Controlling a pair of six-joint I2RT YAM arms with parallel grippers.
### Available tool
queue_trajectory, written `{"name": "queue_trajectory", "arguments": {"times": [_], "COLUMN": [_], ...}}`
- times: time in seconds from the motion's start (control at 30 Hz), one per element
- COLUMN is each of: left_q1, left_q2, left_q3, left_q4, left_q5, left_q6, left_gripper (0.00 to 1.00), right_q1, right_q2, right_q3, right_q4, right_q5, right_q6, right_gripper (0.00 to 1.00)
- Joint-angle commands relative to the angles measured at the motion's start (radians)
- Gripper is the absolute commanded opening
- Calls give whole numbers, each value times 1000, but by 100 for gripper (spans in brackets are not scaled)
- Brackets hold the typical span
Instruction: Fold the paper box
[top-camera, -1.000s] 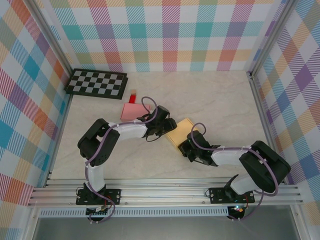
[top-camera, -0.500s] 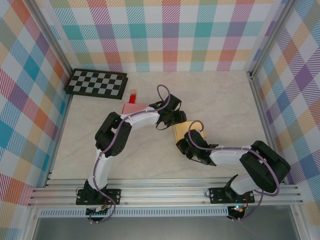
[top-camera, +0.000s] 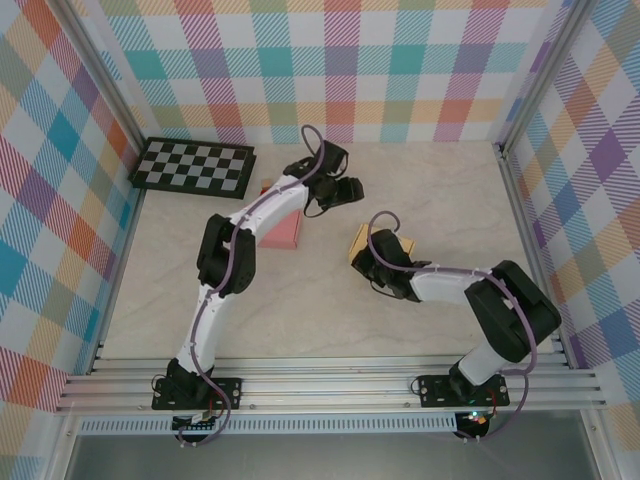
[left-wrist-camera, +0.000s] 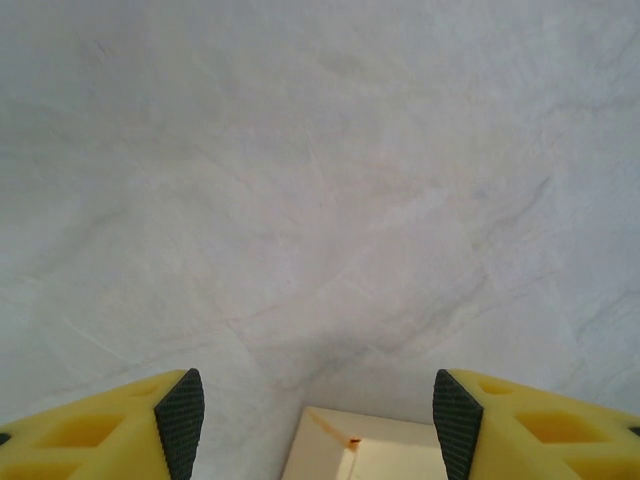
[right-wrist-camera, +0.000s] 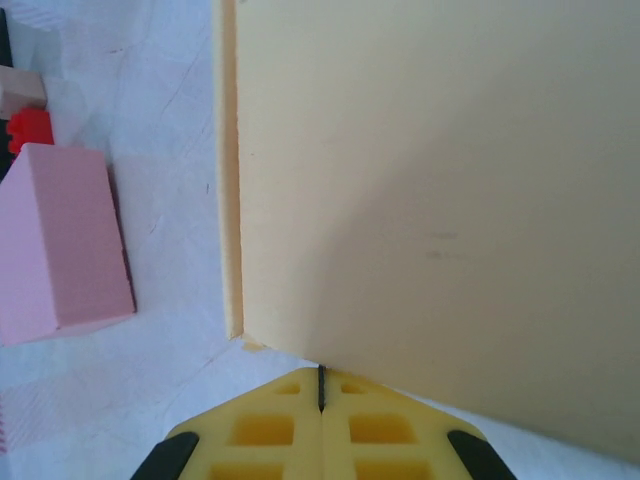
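Two grippers bracket our tan paper box (top-camera: 381, 243) mid-table: the right gripper (right-wrist-camera: 320, 395), jaws closed, touches its near edge, while the left gripper (left-wrist-camera: 310, 420), spread and empty, hovers past its far-left corner.

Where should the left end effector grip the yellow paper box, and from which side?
Probably the thin edge of the yellow paper box facing the pink box, coming from that side: it is free, and the shut right end effector sits at another edge.

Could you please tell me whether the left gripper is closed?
No, the left gripper has its fingers wide apart, with a corner of the paper box showing between them.
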Motion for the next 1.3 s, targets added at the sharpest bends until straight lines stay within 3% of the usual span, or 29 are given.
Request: {"name": "queue_trajectory", "arguments": {"times": [0.0, 0.1, 0.2, 0.37, 0.4, 0.47, 0.5, 0.6, 0.7, 0.77, 0.9, 1.0, 1.03, 1.1, 1.17, 1.2, 1.27], "left_q1": [40, 64, 90, 156, 163, 174, 191, 253, 313, 379, 450, 528, 552, 556, 561, 557, 532], "left_q2": [-66, -182, -332, -687, -753, -915, -974, -1124, -1185, -1202, -1171, -1062, -1038, -987, -942, -932, -925], "left_q3": [1, -106, -263, -654, -735, -917, -994, -1210, -1393, -1508, -1620, -1708, -1688, -1707, -1667, -1656, -1661], "left_q4": [-101, -82, -43, 141, 174, 255, 283, 372, 419, 489, 722, 1011, 1006, 1164, 1144, 1136, 1170], "left_q5": [-22, -54, -89, -112, -157, -314, -350, -414, -557, -602, -588, -506, -477, -448, -407, -368, -302], "left_q6": [48, 90, 130, 188, 210, 244, 245, 277, 304, 321, 360, 407, 403, 470, 495, 510, 559], "left_gripper": [64, 64, 64, 70, 71, 77, 79, 89, 90, 91, 90, 90, 89, 89, 91, 100, 100], "right_q1": [-5, -6, -6, -6, -11, -44, -69, -167, -297, -393, -550, -614, -625, -635, -636, -636, -641], "right_q2": [-13, -97, -205, -470, -514, -588, -607, -628, -617, -579, -438, -352, -329, -292, -269, -255, -166], "right_q3": [62, 73, 103, 82, 84, 94, 101, 95, 28, -24, -98, -177, -209, -252, -285, -312, -358], "right_q4": [-91, -188, -397, -617, -640, -676, -684, -682, -559, -448, -263, -38, 50, 214, 357, 452, 650], "right_q5": [16, 2, 16, 126, 166, 251, 276, 362, 401, 404, 407, 351, 320, 264, 166, 119, 71], "right_q6": [-192, -266, -355, -516, -555, -645, -678, -759, -830, -853, -819, -814, -822, -851, -941, -974, -976], "right_gripper": [7, 8, 10, 18, 22, 41, 47, 78, 99, 100, 100, 100, 100, 100, 100, 100, 100]}}
